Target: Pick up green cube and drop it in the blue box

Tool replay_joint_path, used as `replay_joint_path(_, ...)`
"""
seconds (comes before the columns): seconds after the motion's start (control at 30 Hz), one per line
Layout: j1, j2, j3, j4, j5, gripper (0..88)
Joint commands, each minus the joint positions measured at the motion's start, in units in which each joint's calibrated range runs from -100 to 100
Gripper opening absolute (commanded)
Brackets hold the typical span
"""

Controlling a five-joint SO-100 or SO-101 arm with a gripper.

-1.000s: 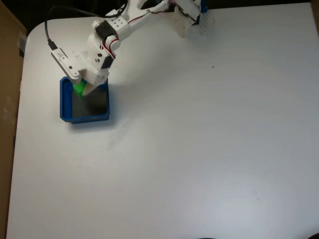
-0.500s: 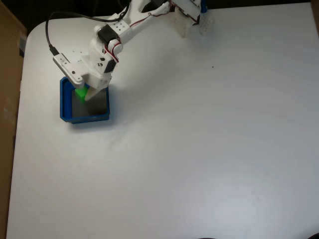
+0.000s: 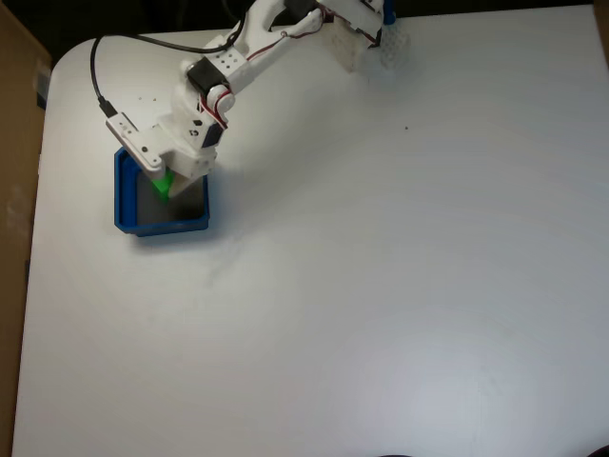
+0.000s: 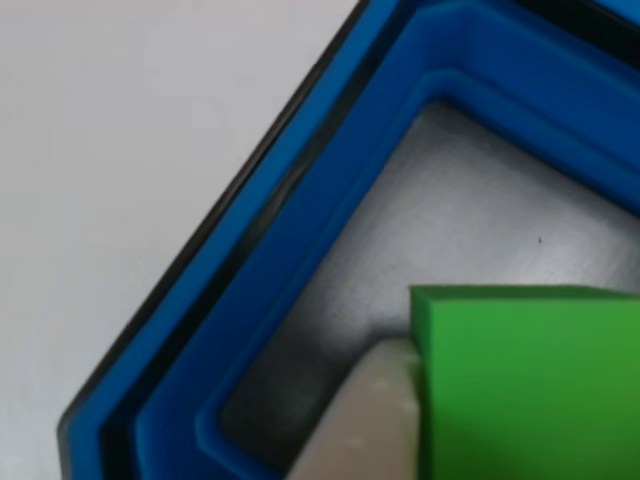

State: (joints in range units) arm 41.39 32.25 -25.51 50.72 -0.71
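Observation:
The blue box [image 3: 124, 202] sits at the left of the white table in the fixed view. My gripper [image 3: 169, 187] hangs over its upper part, shut on the green cube [image 3: 163, 182], which peeks out under the white wrist. In the other view the green cube [image 4: 530, 390] fills the lower right, a white finger [image 4: 355, 430] pressed against its left face. Below it lie the grey floor and stepped blue wall of the box [image 4: 300, 260]. The other finger is hidden.
The arm's base [image 3: 366, 29] stands at the table's far edge, and a black cable [image 3: 95, 67] loops over the back left corner. A brown board [image 3: 14, 190] runs along the left side. Open white tabletop [image 3: 400, 286] spreads to the right of the box.
The gripper with the green cube has shifted a little right and toward the middle of the blue box, and the wrist has swung with it.

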Motion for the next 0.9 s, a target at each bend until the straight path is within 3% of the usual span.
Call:
replay_joint_path(0.0,0.2,-0.8,-4.0,-0.5,0.0,2.5)
replay_joint_path(0.2,0.2,-0.8,-4.0,-0.5,-0.2,2.8)
replay_joint_path(0.47,0.2,-0.8,-3.9,-0.2,-0.3,11.9)
replay_joint_path(0.87,0.2,-0.8,-3.9,-0.2,-0.3,12.7)
